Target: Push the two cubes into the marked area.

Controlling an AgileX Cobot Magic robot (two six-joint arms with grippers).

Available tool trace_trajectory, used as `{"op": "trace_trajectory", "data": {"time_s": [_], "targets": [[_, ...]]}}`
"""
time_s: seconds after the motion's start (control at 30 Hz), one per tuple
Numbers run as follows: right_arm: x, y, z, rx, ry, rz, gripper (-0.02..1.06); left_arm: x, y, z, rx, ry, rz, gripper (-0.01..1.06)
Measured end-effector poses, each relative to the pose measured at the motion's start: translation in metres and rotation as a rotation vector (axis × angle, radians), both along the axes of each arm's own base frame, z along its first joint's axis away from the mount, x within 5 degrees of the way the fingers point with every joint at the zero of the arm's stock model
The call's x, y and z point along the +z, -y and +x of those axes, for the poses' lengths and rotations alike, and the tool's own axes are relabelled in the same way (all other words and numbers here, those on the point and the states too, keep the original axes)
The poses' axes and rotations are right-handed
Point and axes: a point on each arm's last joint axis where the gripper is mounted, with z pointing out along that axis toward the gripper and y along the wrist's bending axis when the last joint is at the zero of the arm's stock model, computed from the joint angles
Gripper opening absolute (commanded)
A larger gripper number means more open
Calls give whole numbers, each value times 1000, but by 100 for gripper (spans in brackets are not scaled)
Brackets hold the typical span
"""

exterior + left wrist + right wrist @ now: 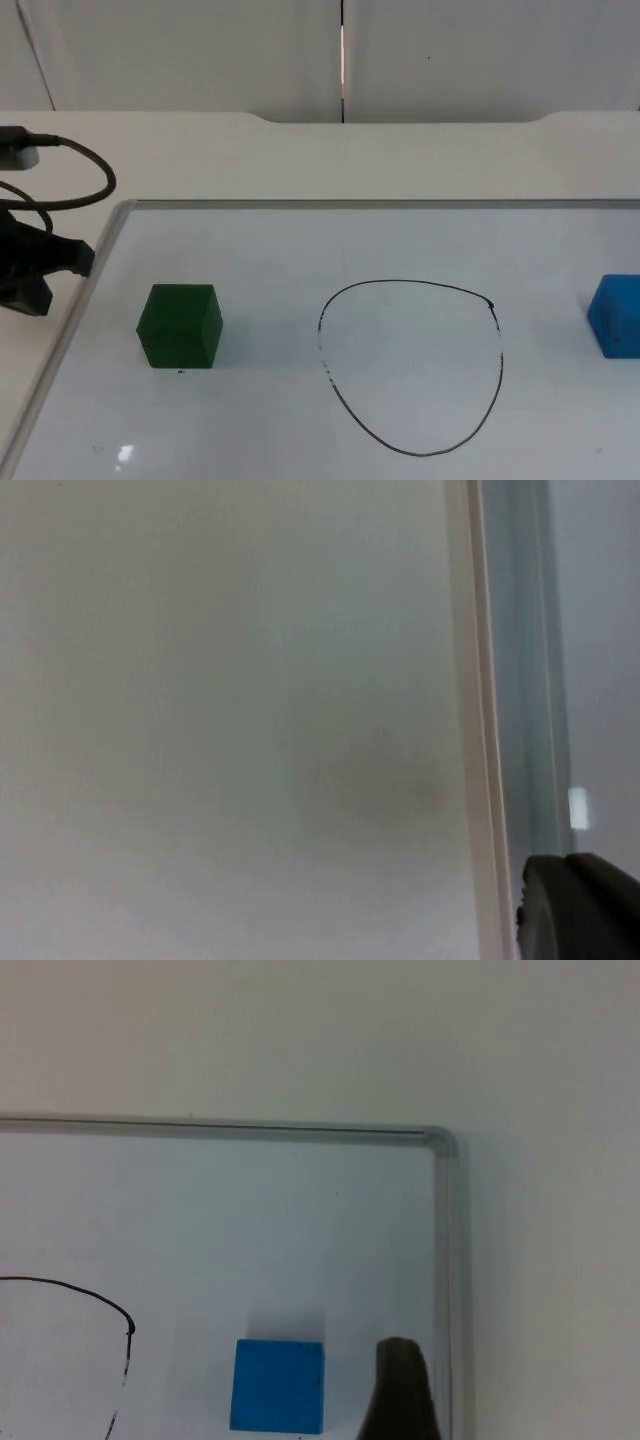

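Green cube (181,326) sits at the lower left of the top view, on the whiteboard (300,240), well apart from the black marked area (412,365) drawn at lower centre. Blue cube (615,316) is at the right edge of that same view, also outside the outline, and neither one is in yet.

My left pincer (30,270) hangs at the left edge of the top view, off the board's frame and near the green cube; its fingers are shut. My right pincer (400,1390) is held high above the table, well clear of the blue cube (278,1385). I cannot tell whether it is wide or narrow.

Now the risks, as I judge them. If I push the blue cube off-centre, it could spin and slide past the outline's rim rather than into it. Push too hard on this slick board and either cube could skate straight through the loop and out the far side. Coming in low, my left pincer could catch the raised frame before reaching the green cube.
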Motion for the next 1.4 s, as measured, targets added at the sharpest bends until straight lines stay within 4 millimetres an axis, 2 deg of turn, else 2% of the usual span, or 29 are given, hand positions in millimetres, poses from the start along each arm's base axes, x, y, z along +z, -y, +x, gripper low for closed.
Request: {"op": "trace_trajectory", "data": {"time_s": [0.63,0.87,0.97,1.4], "targets": [[0,0,0,0,-4,4,56,0,54,-2,-101,24,-34,0],[0,0,0,0,-4,4,56,-5,61,-3,-105,8,-42,0],[0,0,0,0,0,4,56,-16,61,-3,-98,-27,-42,0],[0,0,0,0,7,4,56,-17,63,-6,-68,-57,-78,0]]}}
